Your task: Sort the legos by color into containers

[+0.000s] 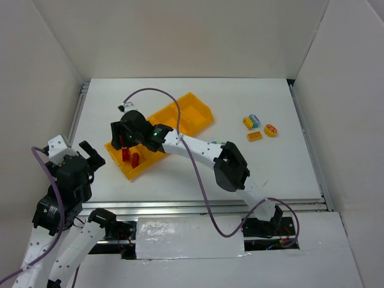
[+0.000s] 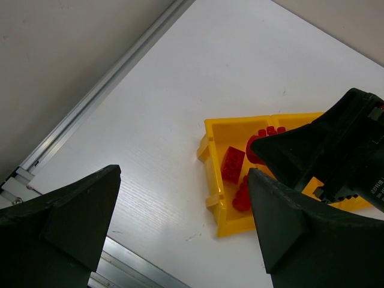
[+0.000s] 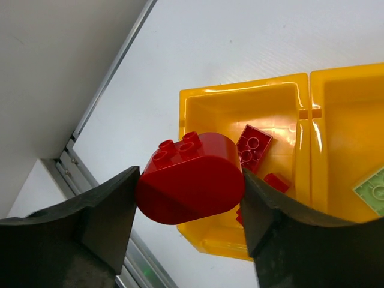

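Right wrist view showed the red round-topped plastic brick (image 3: 191, 177) at frame centre, clamped between the fingers of the right pincer (image 3: 189, 207). It hung over the lower-left wall of the end compartment (image 3: 240, 96) of the long orange-yellow plastic tray (image 3: 318, 156). Flat red bricks (image 3: 253, 144) already lay inside that compartment, so the colour matched.

To do the drop well, I judged the brick should shift toward the frame's upper right until it was wholly over the compartment floor. It should then sink below the rim before release, or it might clip the wall and roll onto the white table (image 1: 270, 174).

A pale green plate (image 3: 375, 189) in the neighbouring compartment appeared only in this view. Only the top view showed the unsorted mixed bricks (image 1: 258, 127) at right of centre, and there the arm hid the held brick. The left pincer (image 1: 90, 153) sat at lower left, its jaws wide apart and holding nothing.
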You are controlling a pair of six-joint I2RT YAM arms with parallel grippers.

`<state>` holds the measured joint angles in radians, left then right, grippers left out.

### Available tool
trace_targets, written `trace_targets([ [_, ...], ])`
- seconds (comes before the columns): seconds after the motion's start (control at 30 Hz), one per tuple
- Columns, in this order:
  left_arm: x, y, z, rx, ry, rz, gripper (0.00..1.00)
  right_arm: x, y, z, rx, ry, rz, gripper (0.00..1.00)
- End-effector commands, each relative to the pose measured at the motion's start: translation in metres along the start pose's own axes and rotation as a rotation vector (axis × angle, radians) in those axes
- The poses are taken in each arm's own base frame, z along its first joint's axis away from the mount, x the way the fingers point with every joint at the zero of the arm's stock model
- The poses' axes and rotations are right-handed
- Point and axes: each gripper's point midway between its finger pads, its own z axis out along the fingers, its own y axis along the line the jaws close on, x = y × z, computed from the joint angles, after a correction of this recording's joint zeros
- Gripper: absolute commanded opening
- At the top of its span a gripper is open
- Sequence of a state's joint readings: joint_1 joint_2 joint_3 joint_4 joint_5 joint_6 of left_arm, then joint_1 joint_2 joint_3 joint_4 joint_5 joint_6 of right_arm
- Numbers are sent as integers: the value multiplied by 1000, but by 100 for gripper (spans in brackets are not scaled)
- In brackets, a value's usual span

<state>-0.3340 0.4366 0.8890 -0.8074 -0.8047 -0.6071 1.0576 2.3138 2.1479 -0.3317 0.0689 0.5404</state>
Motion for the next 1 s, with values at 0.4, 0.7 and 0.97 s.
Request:
trace_targets([
  [0.4,-13,-6,-1,18,-31,-31,100,-71,-11,-70,66,-147,-54,100],
  [0.7,-4,-27,5,96,16,29,99,-14,-154,-152,383,32,13,97],
  [0.97,11,-48,13,173,80,96,100,57,-258,-213,608,215,20,100],
])
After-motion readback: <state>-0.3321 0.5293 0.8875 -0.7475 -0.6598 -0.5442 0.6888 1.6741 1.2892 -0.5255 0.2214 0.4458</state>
